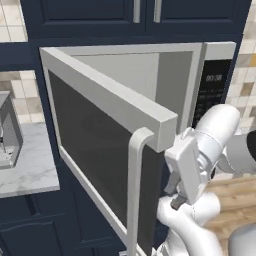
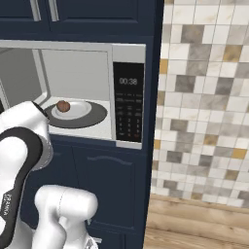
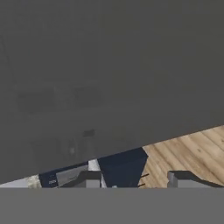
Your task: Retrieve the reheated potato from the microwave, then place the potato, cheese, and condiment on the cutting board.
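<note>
1. Nearest, the white arm (image 1: 200, 165) rises just in front of the microwave's (image 2: 127, 53) swung-out door (image 1: 100, 145), its wrist level with the door's free edge.
2. The pincer (image 3: 131, 180) sits close against the door's dark glass; two grey finger tips (image 3: 81, 177) show at the bottom of the hand view with a gap between them, nothing visibly held, and whether they count as wide or narrow cannot be told.
3. The door's pale vertical handle (image 1: 136, 190) stands just left of the arm's wrist.
4. Beyond the door, the microwave cavity lies open, with a round dark turntable (image 2: 95, 119) on its floor.
5. The potato (image 2: 63, 106) rests on a small white plate (image 2: 80, 111) on that turntable, well inside the microwave and untouched.
6. The black keypad panel (image 2: 128, 102) forms the microwave's right side.
7. Left of the microwave, a marble surface (image 1: 27, 165) carries a steel machine (image 1: 7, 132).
8. Farthest, dark blue cabinets (image 2: 97, 14) hang above the microwave, and a tiled wall (image 2: 204, 97) stretches to its right.
</note>
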Motion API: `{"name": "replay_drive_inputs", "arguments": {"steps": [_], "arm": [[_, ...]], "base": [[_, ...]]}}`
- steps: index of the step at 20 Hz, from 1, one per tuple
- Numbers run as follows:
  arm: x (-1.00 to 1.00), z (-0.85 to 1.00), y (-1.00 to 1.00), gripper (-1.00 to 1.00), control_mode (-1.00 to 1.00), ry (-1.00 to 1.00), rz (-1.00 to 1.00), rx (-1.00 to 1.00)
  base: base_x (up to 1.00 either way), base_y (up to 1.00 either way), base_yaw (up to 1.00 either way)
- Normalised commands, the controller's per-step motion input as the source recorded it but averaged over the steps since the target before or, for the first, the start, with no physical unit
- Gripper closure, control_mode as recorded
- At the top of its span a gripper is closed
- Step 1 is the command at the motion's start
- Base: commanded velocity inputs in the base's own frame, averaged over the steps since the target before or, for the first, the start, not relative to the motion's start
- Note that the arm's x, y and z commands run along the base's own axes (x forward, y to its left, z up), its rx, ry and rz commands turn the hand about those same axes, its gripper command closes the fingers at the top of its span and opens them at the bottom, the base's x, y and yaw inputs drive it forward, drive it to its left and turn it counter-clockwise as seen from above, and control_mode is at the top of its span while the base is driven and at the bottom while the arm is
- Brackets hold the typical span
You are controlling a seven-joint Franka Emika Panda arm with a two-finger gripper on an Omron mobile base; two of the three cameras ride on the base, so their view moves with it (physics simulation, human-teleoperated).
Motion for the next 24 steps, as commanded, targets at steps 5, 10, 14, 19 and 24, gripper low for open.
{"name": "replay_drive_inputs", "arguments": {"steps": [5, 10, 14, 19, 24], "arm": [[0.00, -0.22, 0.69, -1.00, -1.00, 0.00, 0.05, 0.06], [0.03, -0.22, 0.65, -1.00, -1.00, 0.00, 0.01, 0.05], [0.08, -0.22, 0.63, -1.00, -1.00, 0.00, 0.00, 0.04], [0.12, -0.18, 0.55, -1.00, -1.00, -0.01, 0.00, 0.01], [0.12, -0.12, 0.50, -1.00, -1.00, -0.03, 0.00, 0.00]], "base": [[0.00, 0.00, 0.00], [0.00, 0.00, 0.00], [0.00, 0.00, 0.00], [0.00, 0.00, 0.00], [0.00, 0.00, 0.00]]}}
